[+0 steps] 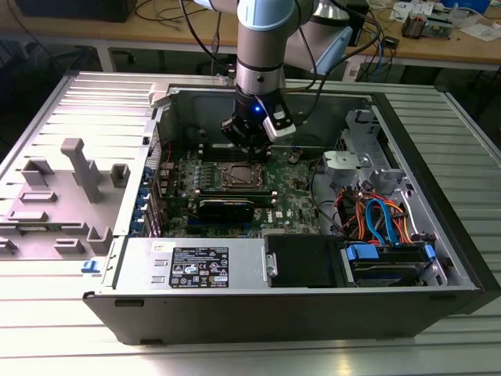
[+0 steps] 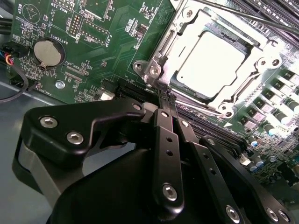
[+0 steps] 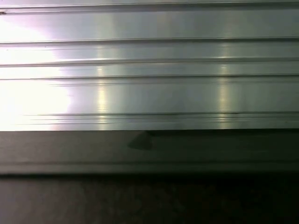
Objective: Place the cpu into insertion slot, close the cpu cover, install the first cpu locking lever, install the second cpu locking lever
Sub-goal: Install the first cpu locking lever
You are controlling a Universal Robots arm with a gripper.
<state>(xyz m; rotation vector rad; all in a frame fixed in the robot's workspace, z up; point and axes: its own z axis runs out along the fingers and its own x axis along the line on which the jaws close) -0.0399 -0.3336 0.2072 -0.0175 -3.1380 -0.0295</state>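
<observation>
cpu (image 2: 211, 63) flat in insertion slot (image 2: 161, 44), gripper (image 2: 167, 100) pressed together beside it

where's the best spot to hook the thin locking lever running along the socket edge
Probably at the locking lever's free end, not mid-span. In the second wrist view it is a thin rod lying low along the cpu cover, so there is little to pinch. I would come from above on the outer side, away from the cpu. The gripper is shut beside the socket corner.

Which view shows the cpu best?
The second wrist view: the cpu sits close up in the insertion slot, framed by the cpu cover. In the exterior view it is a small patch below the gripper.
</observation>
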